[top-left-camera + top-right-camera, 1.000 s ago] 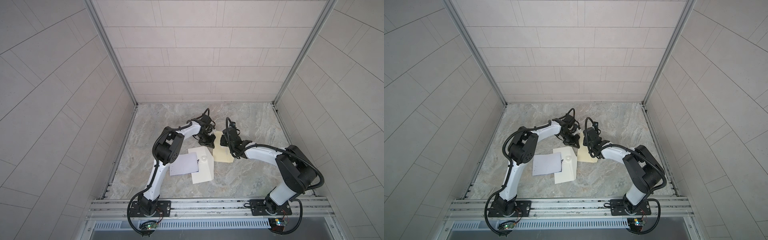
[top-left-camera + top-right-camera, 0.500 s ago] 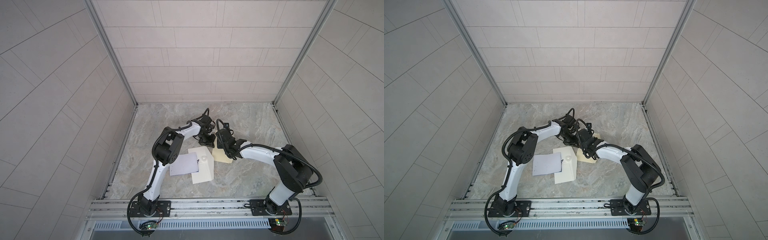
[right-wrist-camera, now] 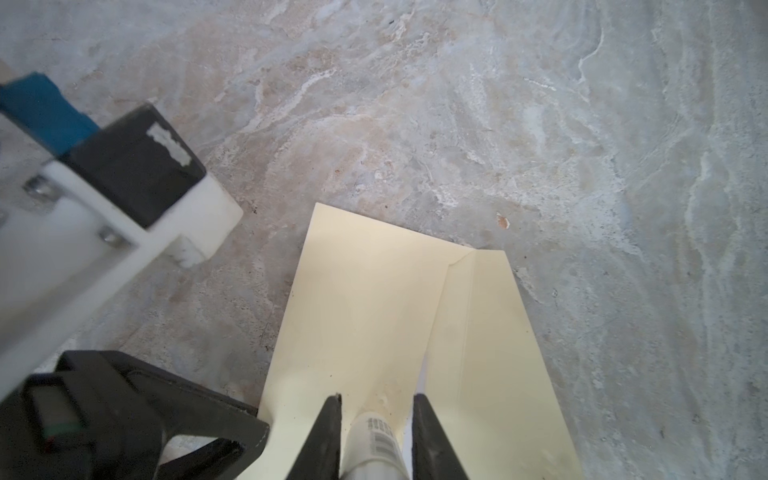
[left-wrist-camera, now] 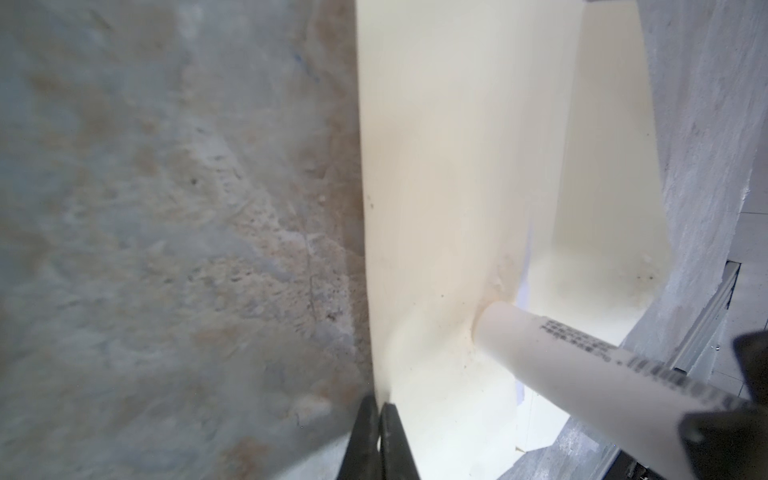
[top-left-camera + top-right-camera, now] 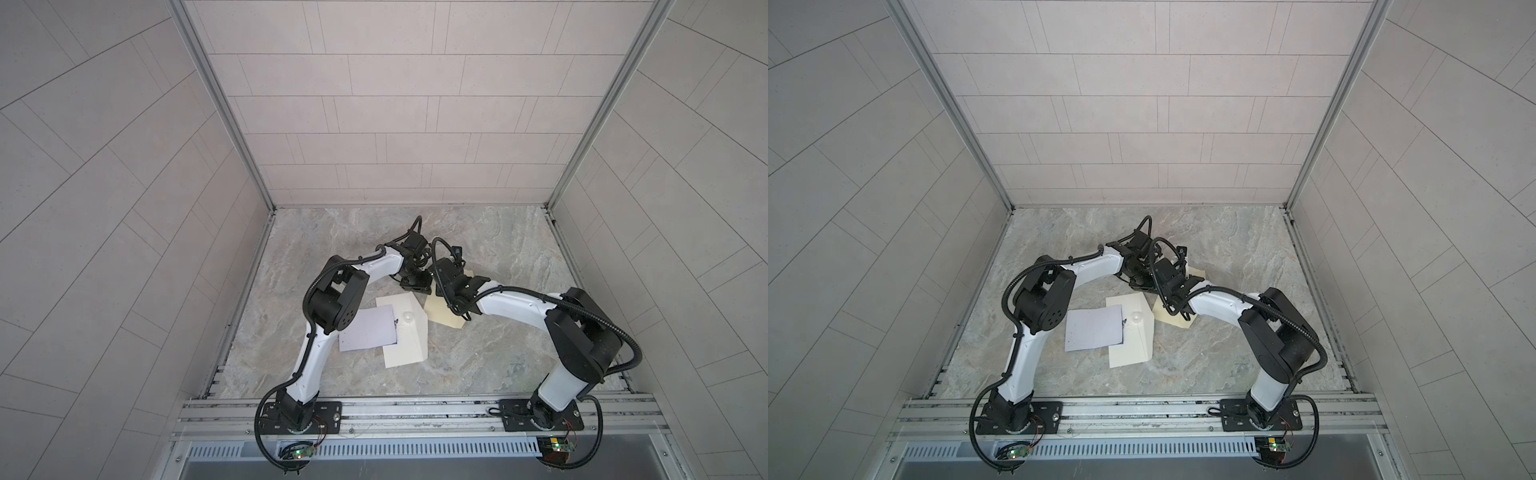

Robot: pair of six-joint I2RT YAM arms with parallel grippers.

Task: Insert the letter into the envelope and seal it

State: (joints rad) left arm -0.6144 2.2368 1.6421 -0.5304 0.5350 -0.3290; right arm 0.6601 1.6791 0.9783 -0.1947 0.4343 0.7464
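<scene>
- Far across the table (image 5: 490,249), left gripper (image 4: 379,405) pinches the envelope (image 4: 436,166) by its edge.
- Right gripper (image 3: 377,399) squeezes a glue stick (image 3: 376,440) onto it: sealing step.
- Next, probably, press it shut.

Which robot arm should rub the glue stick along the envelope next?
Probably the right: the right gripper holds the glue stick, tip touching the envelope. The left gripper is pinched shut on the envelope's edge.

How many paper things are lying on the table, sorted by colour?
Cream: 2 (the envelope and the folded piece)
Lilac: 1 (the sheet)
Total: 3
</scene>
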